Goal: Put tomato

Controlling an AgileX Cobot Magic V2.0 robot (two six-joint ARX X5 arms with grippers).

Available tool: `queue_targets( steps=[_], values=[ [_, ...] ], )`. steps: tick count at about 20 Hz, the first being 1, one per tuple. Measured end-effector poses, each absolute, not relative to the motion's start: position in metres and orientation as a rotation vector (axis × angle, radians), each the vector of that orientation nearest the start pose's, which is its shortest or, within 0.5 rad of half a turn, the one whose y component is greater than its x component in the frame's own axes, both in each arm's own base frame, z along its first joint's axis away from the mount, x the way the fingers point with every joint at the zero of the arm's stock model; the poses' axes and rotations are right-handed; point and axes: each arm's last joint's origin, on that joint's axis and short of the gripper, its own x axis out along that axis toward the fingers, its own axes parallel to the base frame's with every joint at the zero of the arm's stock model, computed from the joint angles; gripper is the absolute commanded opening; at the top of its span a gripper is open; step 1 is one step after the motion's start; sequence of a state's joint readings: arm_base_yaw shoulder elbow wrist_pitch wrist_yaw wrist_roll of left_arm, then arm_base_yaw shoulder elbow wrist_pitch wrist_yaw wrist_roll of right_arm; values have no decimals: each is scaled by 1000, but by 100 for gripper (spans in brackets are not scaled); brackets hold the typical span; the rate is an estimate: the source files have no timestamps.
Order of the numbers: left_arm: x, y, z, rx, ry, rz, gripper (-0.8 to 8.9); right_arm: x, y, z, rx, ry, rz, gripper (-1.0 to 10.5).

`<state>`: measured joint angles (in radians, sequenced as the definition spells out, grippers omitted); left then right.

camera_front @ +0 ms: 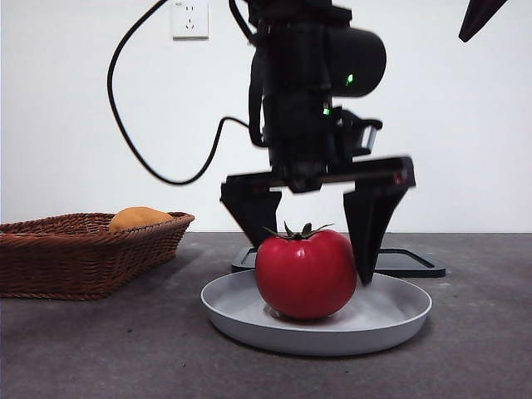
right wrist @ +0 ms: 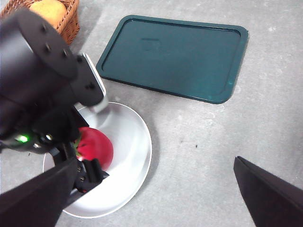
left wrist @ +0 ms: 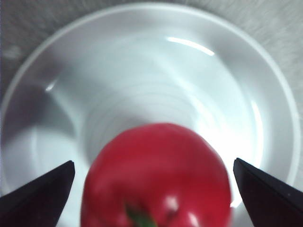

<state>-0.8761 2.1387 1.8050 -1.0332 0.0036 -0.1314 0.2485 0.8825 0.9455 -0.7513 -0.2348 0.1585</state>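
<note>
Tomato [camera_front: 305, 274] sits upright in the white plate [camera_front: 391, 320], green stem pointing straight up. It is round, with no clear long axis.

Left claw [camera_front: 320, 224] hangs directly over the tomato, jaws spread wide, one on each side. Neither jaw touches the fruit. The left wrist view shows the tomato [left wrist: 156, 177] between the two jaw tips with a gap at both sides, and the plate [left wrist: 265, 80] underneath.

Right claw [right wrist: 156, 198] is held high and well off to the side, jaws apart, nothing between them.

Dark green tray [right wrist: 175, 54] lies flat on the grey surface [camera_front: 100, 349] behind the plate. Wicker basket [camera_front: 75, 253] stands further along the surface, holding an orange-yellow fruit [camera_front: 137, 218].
</note>
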Motion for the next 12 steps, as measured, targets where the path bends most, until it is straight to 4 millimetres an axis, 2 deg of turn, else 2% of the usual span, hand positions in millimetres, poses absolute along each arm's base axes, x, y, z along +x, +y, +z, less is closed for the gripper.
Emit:
queue_targets(
  steps=[8, 10, 12],
  values=[
    [272, -327, 253, 511, 1318, -657, 603, 160, 48, 322, 144, 733, 407, 622],
    [263, -316, 279, 508, 1283, -676, 603, 160, 48, 321, 144, 734, 407, 622],
    [247, -298, 318, 467, 1191, -705, 603, 160, 48, 321, 144, 735, 407, 622]
  ],
)
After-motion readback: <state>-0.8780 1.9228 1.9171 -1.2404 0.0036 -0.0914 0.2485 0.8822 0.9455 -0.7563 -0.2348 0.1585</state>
